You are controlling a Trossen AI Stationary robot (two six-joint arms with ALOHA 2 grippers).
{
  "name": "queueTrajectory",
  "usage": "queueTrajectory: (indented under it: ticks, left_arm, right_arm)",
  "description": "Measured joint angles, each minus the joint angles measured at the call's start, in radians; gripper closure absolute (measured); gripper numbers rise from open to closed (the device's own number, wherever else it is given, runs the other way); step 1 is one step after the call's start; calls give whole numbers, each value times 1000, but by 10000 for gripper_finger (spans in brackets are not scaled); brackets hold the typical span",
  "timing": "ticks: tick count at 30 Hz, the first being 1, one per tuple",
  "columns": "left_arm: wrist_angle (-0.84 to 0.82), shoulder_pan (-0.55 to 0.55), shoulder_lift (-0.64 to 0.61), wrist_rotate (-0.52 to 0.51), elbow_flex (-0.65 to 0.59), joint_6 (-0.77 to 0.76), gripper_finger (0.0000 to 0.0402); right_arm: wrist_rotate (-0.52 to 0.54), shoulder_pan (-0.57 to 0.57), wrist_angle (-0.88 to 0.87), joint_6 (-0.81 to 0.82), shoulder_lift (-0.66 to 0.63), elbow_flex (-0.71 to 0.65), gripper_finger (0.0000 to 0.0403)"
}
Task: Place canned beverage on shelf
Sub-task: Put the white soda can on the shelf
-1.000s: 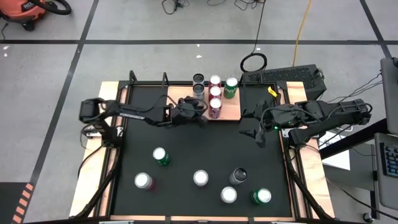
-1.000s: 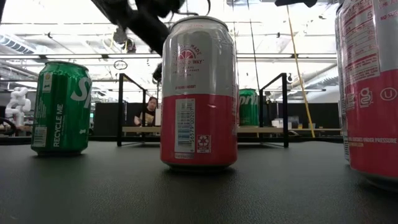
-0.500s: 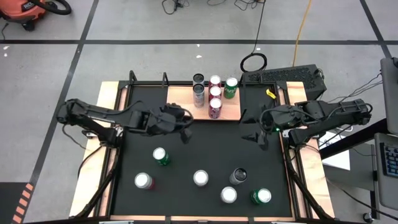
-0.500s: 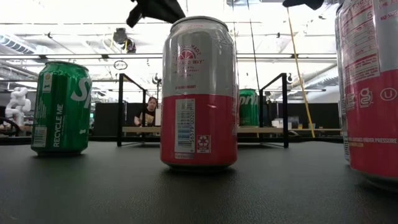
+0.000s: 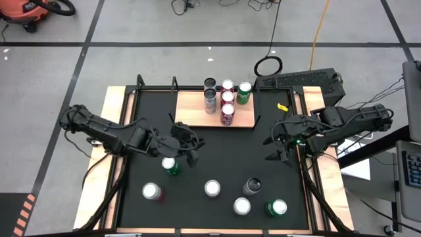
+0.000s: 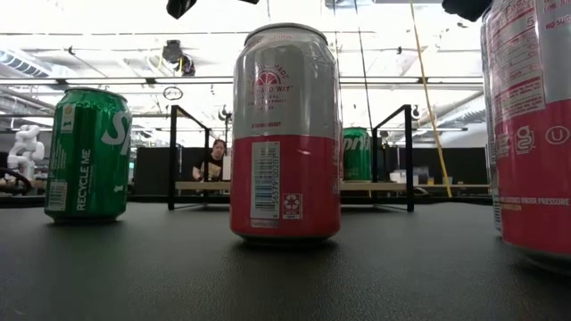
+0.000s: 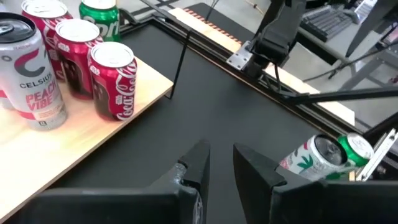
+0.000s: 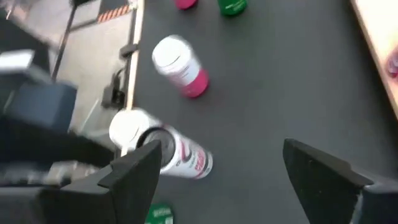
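Observation:
The shelf (image 5: 191, 108) is a light wooden board at the mat's far edge. Several cans stand upright on it, among them a red can (image 7: 115, 78) at its near edge. My left gripper (image 5: 192, 153) hangs over the mat beside a green can (image 5: 170, 164) that stands there. Its fingers (image 7: 199, 168) are empty, with a narrow gap between them. My right gripper (image 5: 276, 157) hangs wide open and empty above the mat's right part. In the right wrist view (image 8: 222, 146) its fingers point down at cans on the mat.
Several more cans stand on the black mat near its front edge, such as a pink-and-white one (image 6: 285, 134), a dark one (image 5: 252, 186) and a green one (image 5: 276, 208). Wooden strips (image 5: 112, 158) edge the mat. A person (image 6: 214, 159) sits beyond the table.
My left gripper has drawn back from the shelf's near edge toward the table's near left and risen. It now hangs beside the green can on the mat. My right gripper has tipped further downward and drifted slightly toward the near edge. The cans have kept still.

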Motion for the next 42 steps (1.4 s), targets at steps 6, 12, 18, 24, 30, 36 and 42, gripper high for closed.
queueTrajectory:
  ticks: [6,12,18,24,30,36,42]
  left_arm:
    - [-27,-21,0,-1,0,-3,330]
    - [-29,-21,0,0,0,-3,330]
    - [-30,-22,0,3,0,-3,330]
    - [-31,-21,0,9,0,-4,330]
    - [-32,-21,0,11,0,-4,330]
    - [-37,-21,0,12,0,1,330]
    - [-48,-21,0,12,0,2,330]
  right_arm:
    - [-52,79,-12,-44,6,0,90]
    - [-24,174,23,53,40,0,89]
    - [-22,242,106,110,144,0,81]
    - [-24,272,153,148,261,0,42]
    - [-23,274,179,111,339,0,19]
    - [-23,273,191,58,409,0,18]
    - [-16,273,180,29,483,0,18]
